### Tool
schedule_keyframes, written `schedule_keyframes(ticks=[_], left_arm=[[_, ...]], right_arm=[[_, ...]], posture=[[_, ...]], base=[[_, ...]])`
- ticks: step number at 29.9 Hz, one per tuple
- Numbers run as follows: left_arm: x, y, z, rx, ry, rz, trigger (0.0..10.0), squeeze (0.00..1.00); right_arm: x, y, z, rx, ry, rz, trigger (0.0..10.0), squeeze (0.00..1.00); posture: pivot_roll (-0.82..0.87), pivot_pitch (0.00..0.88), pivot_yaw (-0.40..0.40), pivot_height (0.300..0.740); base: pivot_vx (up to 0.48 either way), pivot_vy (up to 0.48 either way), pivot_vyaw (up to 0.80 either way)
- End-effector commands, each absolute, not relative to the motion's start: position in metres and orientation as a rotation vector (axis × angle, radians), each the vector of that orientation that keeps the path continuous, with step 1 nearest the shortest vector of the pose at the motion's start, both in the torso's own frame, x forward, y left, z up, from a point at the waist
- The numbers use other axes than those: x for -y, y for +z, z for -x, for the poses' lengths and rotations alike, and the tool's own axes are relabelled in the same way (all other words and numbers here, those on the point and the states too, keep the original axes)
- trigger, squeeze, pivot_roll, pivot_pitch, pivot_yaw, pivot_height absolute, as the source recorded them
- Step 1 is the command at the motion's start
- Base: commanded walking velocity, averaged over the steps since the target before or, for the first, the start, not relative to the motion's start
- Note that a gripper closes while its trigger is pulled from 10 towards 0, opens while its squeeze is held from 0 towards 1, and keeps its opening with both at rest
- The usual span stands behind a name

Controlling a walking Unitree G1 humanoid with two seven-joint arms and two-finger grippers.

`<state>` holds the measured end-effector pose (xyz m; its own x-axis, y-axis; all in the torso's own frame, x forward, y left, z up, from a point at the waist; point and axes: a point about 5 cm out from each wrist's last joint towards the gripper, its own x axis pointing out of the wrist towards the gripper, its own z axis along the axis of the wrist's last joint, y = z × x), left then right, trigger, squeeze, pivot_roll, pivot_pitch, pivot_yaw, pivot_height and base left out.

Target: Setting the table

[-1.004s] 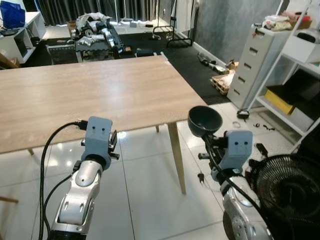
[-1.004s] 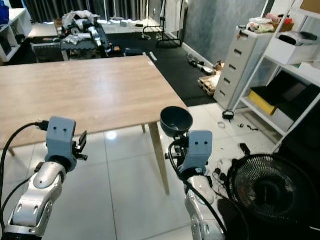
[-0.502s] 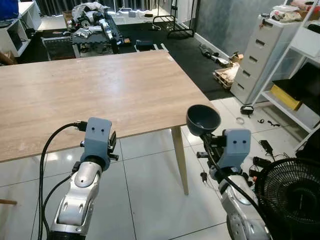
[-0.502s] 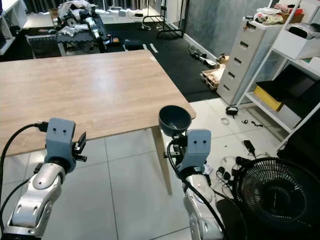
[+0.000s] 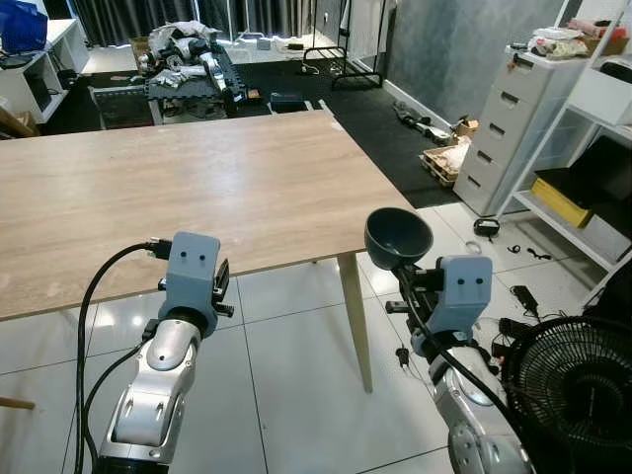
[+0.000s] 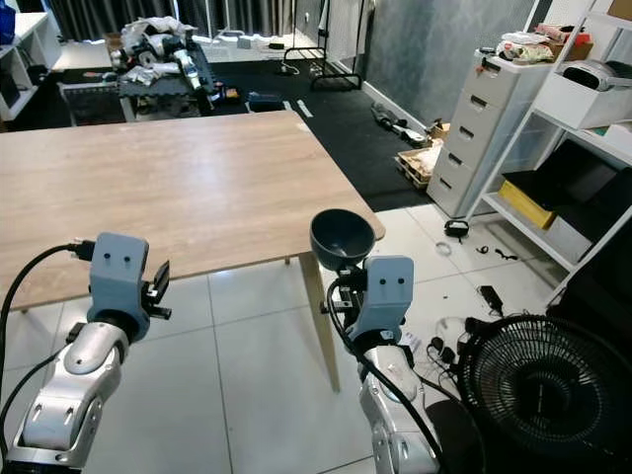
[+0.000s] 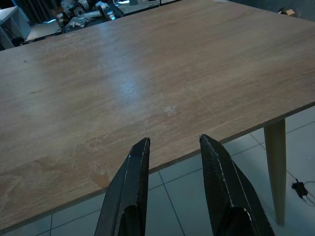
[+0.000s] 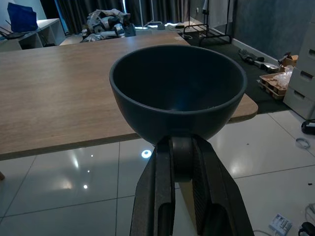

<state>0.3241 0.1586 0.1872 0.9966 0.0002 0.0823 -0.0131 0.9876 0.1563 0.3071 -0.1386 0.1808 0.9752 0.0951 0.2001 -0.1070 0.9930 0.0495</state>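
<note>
My head cameras are looking forward and down over the wooden table [image 5: 178, 188]. Each wrist camera is looking along its fingers, close up, sharing that table's near edge with them.

broad bare wooden table [image 5: 178, 188] ahead; fan [image 5: 573, 380] crowds the right side.

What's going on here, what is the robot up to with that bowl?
The robot stands at the near edge of a bare wooden table. Its right gripper is shut on the base of a dark bowl, holding it upright in the air just off the table's near right corner, above the tiled floor. The left gripper is open, holds nothing, and hovers at the table's near edge. The bowl is not yet set down.
</note>
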Motion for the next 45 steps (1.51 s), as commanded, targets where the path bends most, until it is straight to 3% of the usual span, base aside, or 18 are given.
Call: schedule_keyframes(ticks=[1, 45], left_arm=[[-0.1602, 0.1836, -0.3222, 0.064, 0.009, -0.158, 10.0, 0.0], [-0.1591, 0.1836, -0.3221, 0.064, 0.004, -0.161, 10.0, 0.0]], right_arm=[[0.1391, 0.1778, -0.3051, 0.195, 0.099, -0.064, 10.0, 0.0], [0.1416, 0.179, -0.3069, 0.199, 0.075, -0.079, 10.0, 0.0]], posture=[[0.1, 0.099, 0.086, 0.74], [0.1, 0.099, 0.086, 0.74]], base=[[0.0, 0.0, 0.0], [0.0, 0.0, 0.0]])
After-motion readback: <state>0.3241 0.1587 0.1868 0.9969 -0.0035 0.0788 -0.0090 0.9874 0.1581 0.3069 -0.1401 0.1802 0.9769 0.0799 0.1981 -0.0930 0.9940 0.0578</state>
